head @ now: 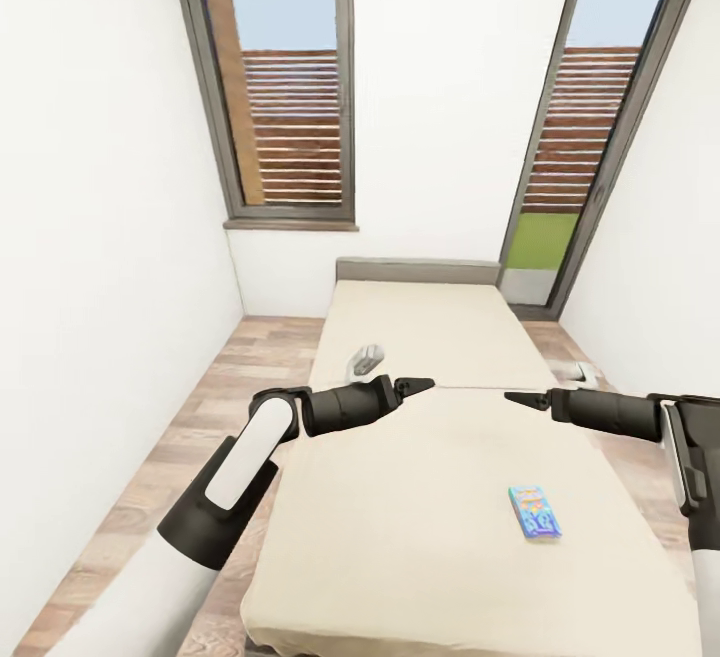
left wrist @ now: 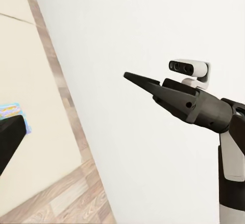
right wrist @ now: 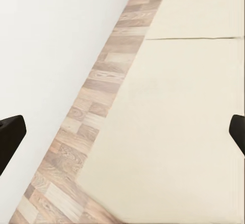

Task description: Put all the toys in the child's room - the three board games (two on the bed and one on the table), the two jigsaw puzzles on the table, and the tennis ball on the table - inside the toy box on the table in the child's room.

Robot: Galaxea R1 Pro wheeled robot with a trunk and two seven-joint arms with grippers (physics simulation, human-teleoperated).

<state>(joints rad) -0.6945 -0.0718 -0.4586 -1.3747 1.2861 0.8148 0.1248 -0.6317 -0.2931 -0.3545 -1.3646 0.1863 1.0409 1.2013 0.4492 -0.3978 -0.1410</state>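
Observation:
The bed [head: 430,457] with its plain beige mattress and grey headboard runs away from me. A blue cartoon-printed board game [head: 535,511] lies flat on the mattress near its right side; it also shows as the blue board game [left wrist: 11,111], partly behind my left finger [left wrist: 10,139]. The small whitish thing near the bed's left edge is my left wrist camera. My left gripper [head: 415,385] and right gripper [head: 518,399] hover over the middle of the mattress, tips facing each other, both open and empty. The right gripper [left wrist: 133,77] is seen side-on. The right fingers [right wrist: 10,134] stand wide apart.
White walls close in on both sides. A strip of wood-plank floor [head: 190,437] runs along the bed's left side, and a narrower strip lies to the right with my white right wrist camera in front of it. Two dark-framed slatted windows [head: 290,87] stand behind the headboard.

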